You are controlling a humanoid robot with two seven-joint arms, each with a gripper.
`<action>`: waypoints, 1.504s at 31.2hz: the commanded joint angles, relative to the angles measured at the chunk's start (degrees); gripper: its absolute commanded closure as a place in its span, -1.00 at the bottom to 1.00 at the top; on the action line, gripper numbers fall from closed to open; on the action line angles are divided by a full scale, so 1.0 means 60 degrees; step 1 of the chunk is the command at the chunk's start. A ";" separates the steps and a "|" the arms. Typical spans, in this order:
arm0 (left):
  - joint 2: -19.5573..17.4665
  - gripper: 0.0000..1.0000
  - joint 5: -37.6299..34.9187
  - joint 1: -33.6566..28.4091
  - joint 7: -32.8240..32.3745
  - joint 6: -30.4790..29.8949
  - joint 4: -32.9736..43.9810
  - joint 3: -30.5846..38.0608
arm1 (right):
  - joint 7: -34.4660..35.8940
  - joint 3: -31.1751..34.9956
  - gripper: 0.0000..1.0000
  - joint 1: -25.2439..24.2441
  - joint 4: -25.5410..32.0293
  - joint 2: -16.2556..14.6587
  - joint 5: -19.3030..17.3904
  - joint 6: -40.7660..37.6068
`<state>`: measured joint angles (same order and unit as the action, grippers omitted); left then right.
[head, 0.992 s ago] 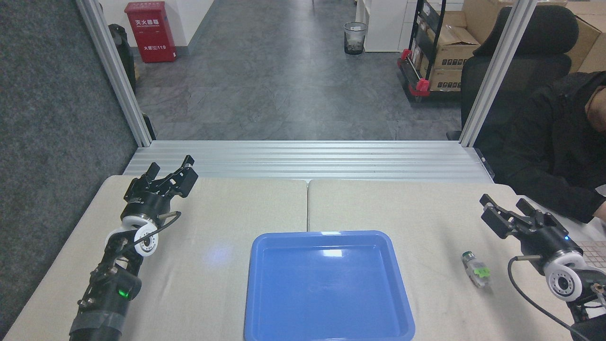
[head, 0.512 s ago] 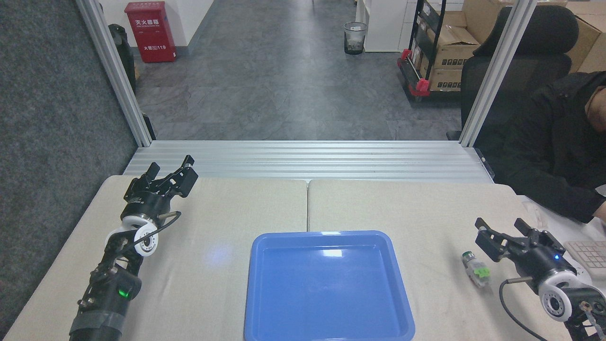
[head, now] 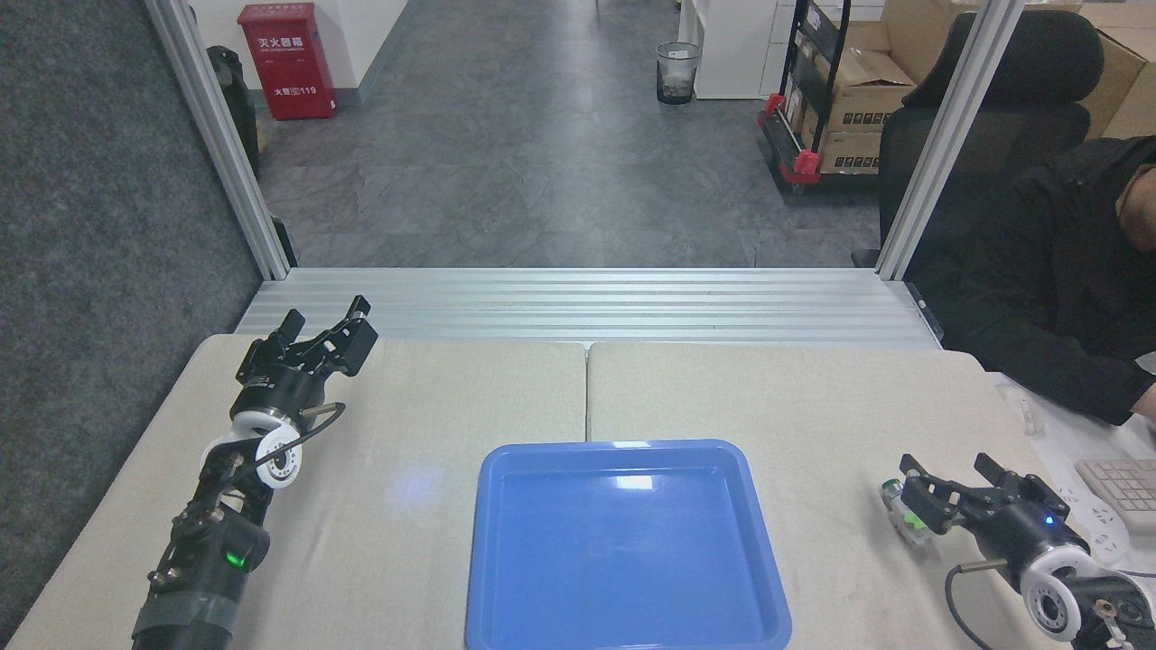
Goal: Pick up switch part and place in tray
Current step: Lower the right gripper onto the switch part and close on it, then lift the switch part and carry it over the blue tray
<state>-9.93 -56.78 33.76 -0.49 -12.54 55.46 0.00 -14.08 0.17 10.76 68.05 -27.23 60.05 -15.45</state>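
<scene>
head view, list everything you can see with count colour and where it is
switch part: 1, white-grey with green clip, on the table right of the tray, partly hidden by the right gripper
tray: 1, blue, centre front of the table
table: 1, beige, seam down the middle
keyboard: 1, pale, right edge
fire box: 1, red, far left on the floor
waste bin: 1, dark mesh, far centre
cardboard boxes: several, brown, on a shelf cart far right
office chair: 1, black, behind the right post
person: 1, black jacket, seated at right
left gripper: 1, black, far left of table, jaws open
right gripper: 1, black, jaws open, at the switch part
</scene>
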 commanded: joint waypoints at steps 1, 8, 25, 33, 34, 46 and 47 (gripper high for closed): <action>-0.0001 -1.00 0.0001 -0.0001 0.0009 -0.0004 0.0000 -0.0220 | 0.0047 -0.1052 -0.85 0.0038 -0.1203 -0.0076 0.0084 0.0114; -0.0001 -1.00 0.0001 -0.0001 -0.0006 -0.0004 0.0000 -0.0220 | 0.0033 -0.1975 -0.82 0.0185 -0.1395 0.0012 0.0084 0.0509; -0.0001 -1.00 0.0001 -0.0001 -0.0006 0.0010 0.0000 -0.0220 | 0.0033 -0.2196 -0.92 0.0361 -0.1409 -0.0091 0.0070 0.0524; -0.0001 -1.00 0.0001 -0.0001 -0.0006 -0.0004 0.0000 -0.0220 | 0.0033 -0.2138 -0.77 0.0258 -0.1424 -0.0281 0.0070 0.0568; -0.0001 -1.00 0.0001 -0.0001 -0.0006 -0.0004 0.0000 -0.0220 | 0.0033 -0.2138 -0.73 0.0258 -0.1424 -0.0295 0.0070 0.0568; -0.0001 -1.00 0.0001 -0.0001 0.0009 -0.0004 0.0000 -0.0220 | 0.0018 -0.2094 0.16 0.0331 -0.1424 -0.0310 -0.0076 0.0524; -0.0001 -1.00 0.0001 -0.0001 0.0009 -0.0004 0.0000 -0.0220 | 0.0018 -0.2094 0.41 0.0331 -0.1395 -0.0296 -0.0091 0.0524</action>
<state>-9.94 -56.78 33.75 -0.50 -12.54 55.46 0.00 -14.08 -11.65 12.47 60.13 -28.49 60.02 -12.17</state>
